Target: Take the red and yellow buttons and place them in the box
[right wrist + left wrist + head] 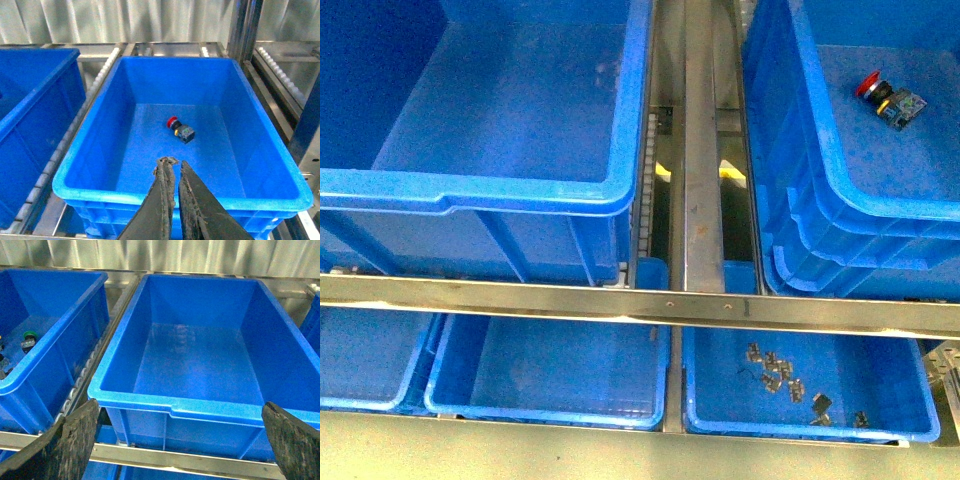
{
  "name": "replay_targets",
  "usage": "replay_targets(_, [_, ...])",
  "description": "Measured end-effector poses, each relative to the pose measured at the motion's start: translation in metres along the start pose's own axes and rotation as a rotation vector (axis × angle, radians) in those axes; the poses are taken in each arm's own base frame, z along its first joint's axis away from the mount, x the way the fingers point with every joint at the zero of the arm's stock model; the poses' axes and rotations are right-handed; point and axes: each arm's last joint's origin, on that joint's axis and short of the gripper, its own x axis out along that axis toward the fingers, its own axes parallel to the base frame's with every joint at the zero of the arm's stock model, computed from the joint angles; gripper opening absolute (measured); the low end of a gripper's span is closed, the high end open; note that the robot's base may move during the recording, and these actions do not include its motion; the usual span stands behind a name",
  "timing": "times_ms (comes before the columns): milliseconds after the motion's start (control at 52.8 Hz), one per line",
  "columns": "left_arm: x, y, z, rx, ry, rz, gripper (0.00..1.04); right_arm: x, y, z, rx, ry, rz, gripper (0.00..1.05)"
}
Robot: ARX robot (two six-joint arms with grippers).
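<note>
Right hand (173, 167) hangs over the near rim of the large deep blue plastic crate (75, 186), its two dark fingers pinched almost together and gripping nothing. Down on that crate's floor lies one red mushroom-head push-button (179, 129) on its side: round red cap, a yellow ring behind it, then a blocky black-and-grey body, well apart from the hand and touching none of the walls, and the front view shows the crate's thick rim doubled. Left hand (180, 405) is spread wide, fingers far apart with nothing held, facing the single-rimmed blue plastic crate (125, 400).
</note>
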Motion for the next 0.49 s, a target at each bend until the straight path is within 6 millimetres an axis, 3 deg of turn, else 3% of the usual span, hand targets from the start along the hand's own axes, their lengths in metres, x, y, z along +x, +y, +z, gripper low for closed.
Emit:
replay_targets(170, [0.0000, 0.0000, 0.0000, 0.000, 0.000, 0.000, 0.97, 0.0000, 0.0000, -0.0003, -0.001, 0.003, 0.001, 0.04])
replay_targets(492, [0.0000, 0.0000, 0.0000, 0.000, 0.000, 0.000, 0.97, 0.0000, 0.0000, -0.0003, -0.001, 0.003, 0.001, 0.60])
